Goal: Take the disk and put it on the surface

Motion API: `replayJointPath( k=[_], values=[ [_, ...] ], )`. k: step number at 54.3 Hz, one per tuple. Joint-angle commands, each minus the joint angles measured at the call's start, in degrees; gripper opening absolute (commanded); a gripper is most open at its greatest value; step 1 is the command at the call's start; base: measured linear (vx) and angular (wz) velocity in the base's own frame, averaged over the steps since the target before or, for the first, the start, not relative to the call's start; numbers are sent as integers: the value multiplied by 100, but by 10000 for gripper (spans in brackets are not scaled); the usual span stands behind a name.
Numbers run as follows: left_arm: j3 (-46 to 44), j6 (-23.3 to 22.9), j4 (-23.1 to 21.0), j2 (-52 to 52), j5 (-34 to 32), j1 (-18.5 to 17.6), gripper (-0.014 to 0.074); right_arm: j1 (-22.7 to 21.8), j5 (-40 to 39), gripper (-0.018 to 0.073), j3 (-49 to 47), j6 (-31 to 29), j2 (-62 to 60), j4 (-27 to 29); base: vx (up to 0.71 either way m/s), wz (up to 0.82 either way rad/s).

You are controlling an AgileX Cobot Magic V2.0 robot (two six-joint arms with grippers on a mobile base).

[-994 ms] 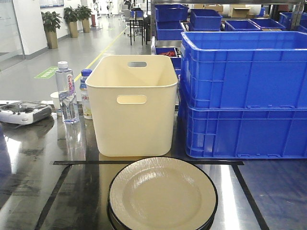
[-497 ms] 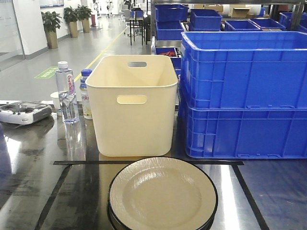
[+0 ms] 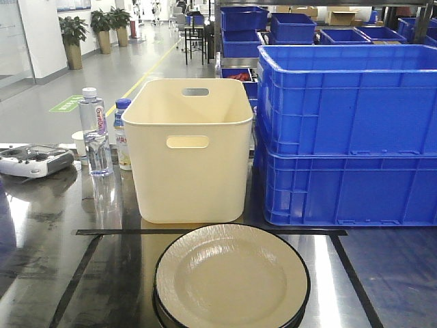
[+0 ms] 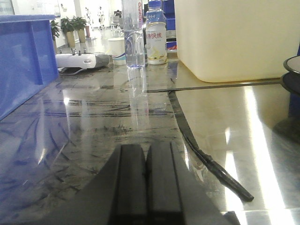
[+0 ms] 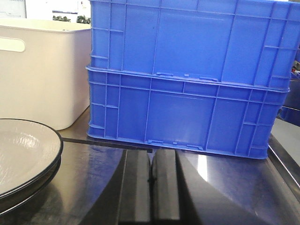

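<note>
Two stacked blue crates [image 3: 348,137] at the right rear, cream bin [image 3: 188,150] just beside them. Cream disk [image 3: 232,277] with dark rim flat on a stand on the steel table [image 3: 41,260], inside the taped outline, seemingly stacked on a second dish beneath. Left gripper [image 4: 146,180] low over the table, pressed together, holding nothing; right gripper [image 5: 151,183] likewise pressed together and bare, near the disk's edge. Fits either disk already set down and released, or disk waiting for a grab; impossible to tell which.
</note>
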Motion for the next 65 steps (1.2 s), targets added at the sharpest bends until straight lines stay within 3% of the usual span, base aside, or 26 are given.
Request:
replayJointPath(
  k=[1, 12, 30, 34, 65],
  values=[
    [139, -52, -72, -89, -455, -44, -1, -31, -481, -9, -165, 2, 48, -77, 0, 0],
    [139, -52, -72, -89, -455, -44, -1, -31, -488, -9, 25, -111, -46, -83, 0, 0],
    [139, -52, -72, -89, -455, -44, -1, -31, -712, -9, 2472, -83, -1973, 546, 0, 0],
    [139, -52, -72, -89, -455, -44, -1, -31, -221, -9, 2432, -83, -2420, 526, 0, 0],
    [139, -52, -72, -86, -449, -34, -1, -31, -308, -9, 2449, -88, -2372, 519, 0, 0]
  ],
)
